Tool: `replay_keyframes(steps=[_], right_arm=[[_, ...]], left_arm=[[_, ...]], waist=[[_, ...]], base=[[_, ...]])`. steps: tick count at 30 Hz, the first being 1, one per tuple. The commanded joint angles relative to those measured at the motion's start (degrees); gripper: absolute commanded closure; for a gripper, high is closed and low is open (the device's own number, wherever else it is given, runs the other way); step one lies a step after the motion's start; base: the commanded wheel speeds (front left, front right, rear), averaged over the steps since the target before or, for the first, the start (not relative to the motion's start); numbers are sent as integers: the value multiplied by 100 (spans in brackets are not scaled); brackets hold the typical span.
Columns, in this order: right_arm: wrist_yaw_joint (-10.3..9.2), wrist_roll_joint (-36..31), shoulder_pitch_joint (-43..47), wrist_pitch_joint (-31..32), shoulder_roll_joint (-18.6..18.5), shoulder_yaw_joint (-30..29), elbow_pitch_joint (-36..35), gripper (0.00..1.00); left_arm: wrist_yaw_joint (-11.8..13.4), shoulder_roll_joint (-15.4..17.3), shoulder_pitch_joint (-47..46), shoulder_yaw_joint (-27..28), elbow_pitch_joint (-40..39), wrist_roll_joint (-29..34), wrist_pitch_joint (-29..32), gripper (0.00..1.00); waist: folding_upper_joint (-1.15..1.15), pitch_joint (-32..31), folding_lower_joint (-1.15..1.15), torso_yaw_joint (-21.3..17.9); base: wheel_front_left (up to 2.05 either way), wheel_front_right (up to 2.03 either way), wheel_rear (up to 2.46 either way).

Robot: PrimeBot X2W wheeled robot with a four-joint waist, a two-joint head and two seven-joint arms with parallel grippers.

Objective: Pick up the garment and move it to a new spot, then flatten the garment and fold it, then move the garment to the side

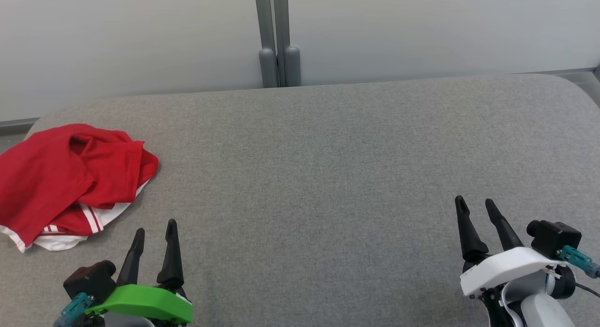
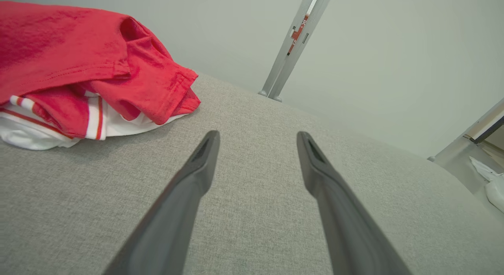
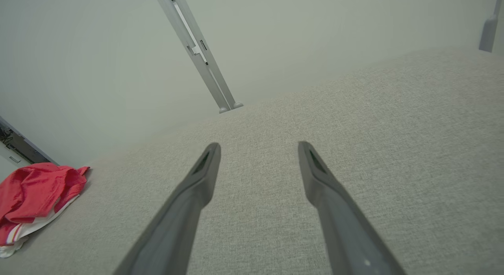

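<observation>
1. Garment [image 1: 70, 177] of red cloth with white trim and narrow red-and-white stripes lies in a crumpled heap on the wide grey fabric-covered table [image 1: 328, 153]. It sits at the table's left side, near the rounded far-left corner.
2. Red folds lie on top of the heap. The white striped part shows underneath along its near edge, touching the table.
3. The left gripper [image 1: 155, 226], with two long dark fingers rising from a bright green plastic cover [image 1: 145, 301], hovers at the lower left of the head view. It is just beside the near right edge of the garment but apart from it.
4. Its fingers are spread, and bare grey table shows between them. In the left wrist view the same gap is plain, with the garment [image 2: 78, 62] up and to the left of the fingertips, not touching them.
5. The right gripper [image 1: 474, 200], with dark fingers on a white plastic cover [image 1: 506, 266] and a small black wrist camera [image 1: 553, 238] beside it, is at the lower right. It is well apart from the garment.
6. Its fingers are also parted, with only table fabric between them. The right wrist view shows the garment [image 3: 35, 192] far off to the left, near the table's edge.
7. Beyond the table stands a pale wall [image 1: 117, 36]. An upright grey metal post [image 1: 280, 36] meets the table's far edge near the middle.
</observation>
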Motion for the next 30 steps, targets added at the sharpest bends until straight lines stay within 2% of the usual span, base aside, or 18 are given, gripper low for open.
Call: replay_keyframes(steps=[1,30], right_arm=[[1,-182,3,-71,-6,-19,-24,0],[1,-1538,143,-450,44,-122,207,0]], left_arm=[[13,67,20,-9,-73,156,-58,0],[-3,76,176,64,185,1598,-437,0]], waist=[[0,-1,0,-8],[0,-41,0,-83]], base=[[0,0,0],[0,0,0]])
